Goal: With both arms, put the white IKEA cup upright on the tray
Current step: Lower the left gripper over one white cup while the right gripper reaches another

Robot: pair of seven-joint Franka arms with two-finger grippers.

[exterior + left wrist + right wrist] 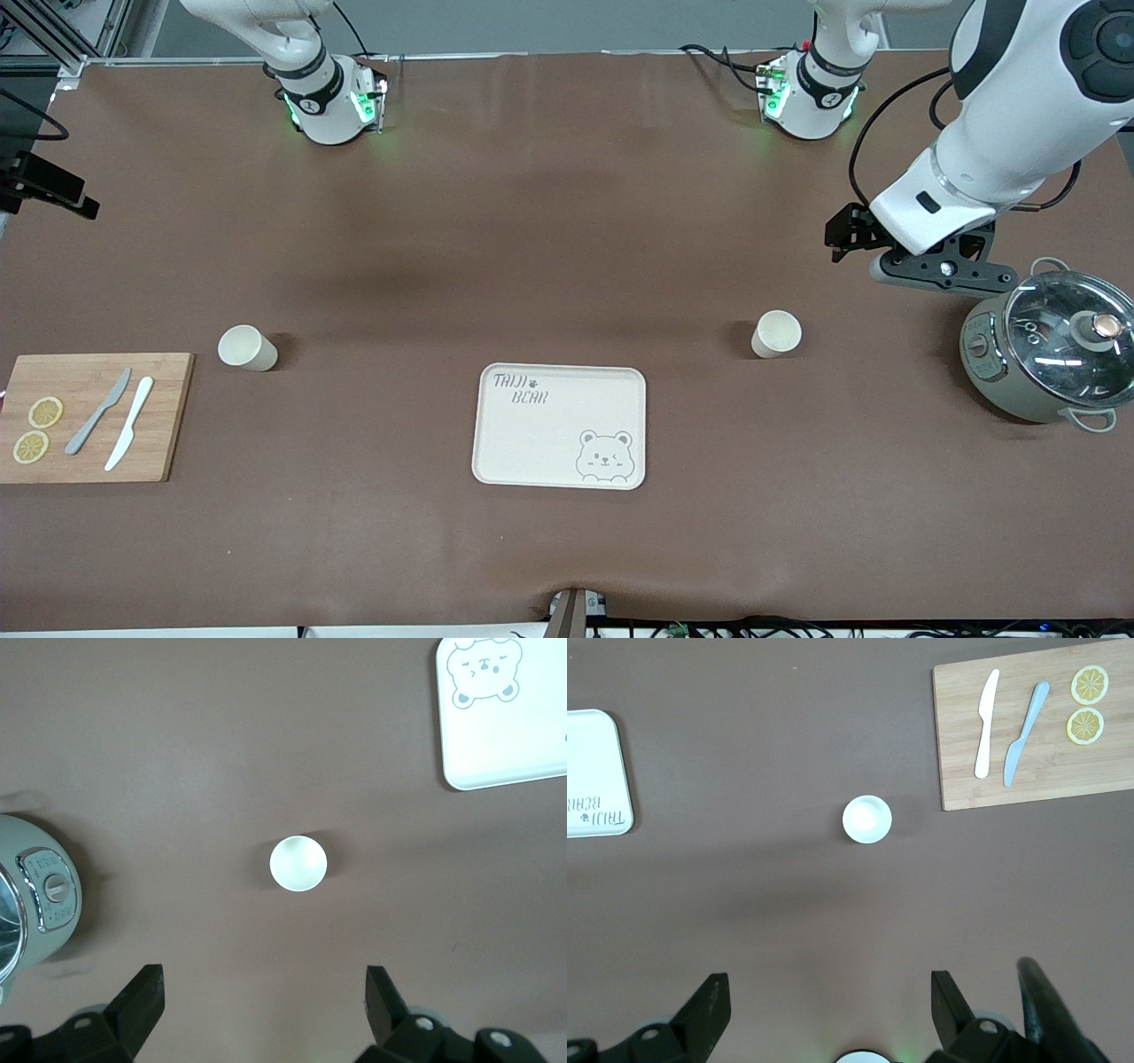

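Observation:
Two white cups stand upright on the brown table. One cup (776, 334) is toward the left arm's end and shows under the left wrist camera (298, 863). The other cup (246, 347) is toward the right arm's end and shows in the right wrist view (866, 819). The cream bear tray (560, 425) lies between them, nearer the front camera, with nothing on it. My left gripper (849, 232) (263, 992) is open and empty, up in the air beside the pot. My right gripper (830, 992) is open and empty, high over the table and at the left edge of the front view.
A grey-green pot with a glass lid (1050, 354) stands at the left arm's end. A wooden cutting board (93, 416) with two knives and two lemon slices lies at the right arm's end. The tray's edge also shows in both wrist views (505, 718) (594, 771).

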